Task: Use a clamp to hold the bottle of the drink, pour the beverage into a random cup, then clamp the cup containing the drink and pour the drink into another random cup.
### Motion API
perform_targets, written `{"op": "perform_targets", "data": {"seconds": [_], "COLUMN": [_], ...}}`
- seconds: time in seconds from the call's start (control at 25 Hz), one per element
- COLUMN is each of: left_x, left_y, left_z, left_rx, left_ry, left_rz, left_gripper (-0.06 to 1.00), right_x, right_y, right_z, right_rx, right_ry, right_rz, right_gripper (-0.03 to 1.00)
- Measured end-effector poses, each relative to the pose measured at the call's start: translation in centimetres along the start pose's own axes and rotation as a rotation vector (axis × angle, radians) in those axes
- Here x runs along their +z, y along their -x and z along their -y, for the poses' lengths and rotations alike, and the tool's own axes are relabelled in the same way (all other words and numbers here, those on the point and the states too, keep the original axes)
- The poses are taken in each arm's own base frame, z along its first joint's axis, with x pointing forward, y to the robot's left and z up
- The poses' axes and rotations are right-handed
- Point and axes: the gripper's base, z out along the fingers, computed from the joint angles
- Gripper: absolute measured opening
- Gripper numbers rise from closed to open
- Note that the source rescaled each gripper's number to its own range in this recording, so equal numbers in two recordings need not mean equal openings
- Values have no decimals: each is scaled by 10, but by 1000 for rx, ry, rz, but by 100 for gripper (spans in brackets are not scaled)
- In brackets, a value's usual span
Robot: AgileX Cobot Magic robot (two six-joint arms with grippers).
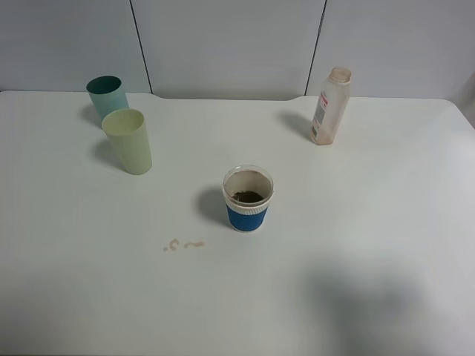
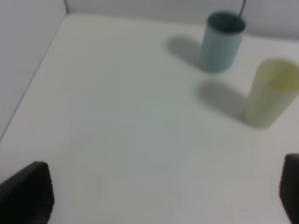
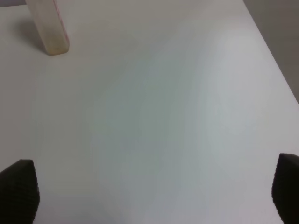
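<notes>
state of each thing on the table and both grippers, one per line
bottle: upright, uncapped, looks empty
yellow-green cup: upright, apart from the teal cup, contents not visible
teal cup: upright, contents not visible
blue-sleeved cup: upright, dark drink at the bottom, stained inside
spill: small brownish drops on the table
left gripper: open, holding nothing
right gripper: open, holding nothing

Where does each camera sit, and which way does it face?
Exterior high: above the table front, looking down at three cups, bottle; no robot parts.
Left wrist: low, facing teal cup and yellow-green cup; open left gripper tips show.
Right wrist: low, facing bottle base; open right gripper tips show.
Shared: these cups, bottle.
</notes>
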Motion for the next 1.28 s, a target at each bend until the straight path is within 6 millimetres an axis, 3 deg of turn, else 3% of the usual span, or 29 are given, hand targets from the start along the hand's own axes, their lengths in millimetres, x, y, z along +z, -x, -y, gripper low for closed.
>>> {"op": "perform_targets", "data": {"seconds": [0.36, 0.72, 1.28], "left_x": [-3, 22, 24], "left_y": [-15, -42, -43], "left_z": [-1, 7, 8], "left_rx": [1, -10, -13], "left_ry": [0, -60, -70], "left_rz": [-142, -187, -176], "left_gripper": [94, 94, 94], "right_x": [0, 0, 0], "right_y": [0, 0, 0], "right_z": [0, 0, 0], "right_rx": [0, 0, 0], "right_ry": [0, 0, 0], "right_rz": [0, 0, 0], "right_gripper": [100, 100, 100]}}
